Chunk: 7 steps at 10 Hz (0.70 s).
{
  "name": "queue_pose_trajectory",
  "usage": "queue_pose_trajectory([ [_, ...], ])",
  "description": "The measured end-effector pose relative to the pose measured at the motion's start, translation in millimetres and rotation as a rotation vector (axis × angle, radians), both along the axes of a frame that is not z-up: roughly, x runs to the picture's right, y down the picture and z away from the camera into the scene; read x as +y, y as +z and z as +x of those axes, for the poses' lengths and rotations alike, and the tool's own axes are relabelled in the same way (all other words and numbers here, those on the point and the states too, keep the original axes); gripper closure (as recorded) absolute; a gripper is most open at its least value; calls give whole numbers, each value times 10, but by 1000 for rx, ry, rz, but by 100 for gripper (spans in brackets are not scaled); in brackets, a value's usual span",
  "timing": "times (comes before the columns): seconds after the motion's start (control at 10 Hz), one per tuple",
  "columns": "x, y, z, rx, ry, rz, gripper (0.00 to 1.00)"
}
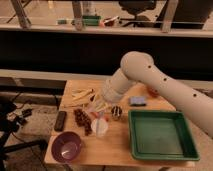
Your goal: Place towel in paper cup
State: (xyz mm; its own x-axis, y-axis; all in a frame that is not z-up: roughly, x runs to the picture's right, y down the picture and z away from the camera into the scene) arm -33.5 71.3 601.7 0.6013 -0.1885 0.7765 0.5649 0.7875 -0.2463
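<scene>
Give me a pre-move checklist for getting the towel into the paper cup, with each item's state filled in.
1. Paper cup upright, mouth up: ok.
2. Towel located: cannot tell; no cloth shows clearly.
3. Gripper above and just behind the cup: ok.
4. Towel in the gripper: cannot tell.
5. Purple bowl apart from the cup: ok.
6. Green tray out of the way, to the cup's right: ok.
</scene>
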Motion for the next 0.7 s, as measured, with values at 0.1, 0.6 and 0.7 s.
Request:
queue_pose_trajectory([
  [0.1,0,-1,-7,-1,-1,0,64],
  [0.6,0,-2,-4,-1,0,0,20],
  [0.7,1,-2,-5,-1,-1,0,20],
])
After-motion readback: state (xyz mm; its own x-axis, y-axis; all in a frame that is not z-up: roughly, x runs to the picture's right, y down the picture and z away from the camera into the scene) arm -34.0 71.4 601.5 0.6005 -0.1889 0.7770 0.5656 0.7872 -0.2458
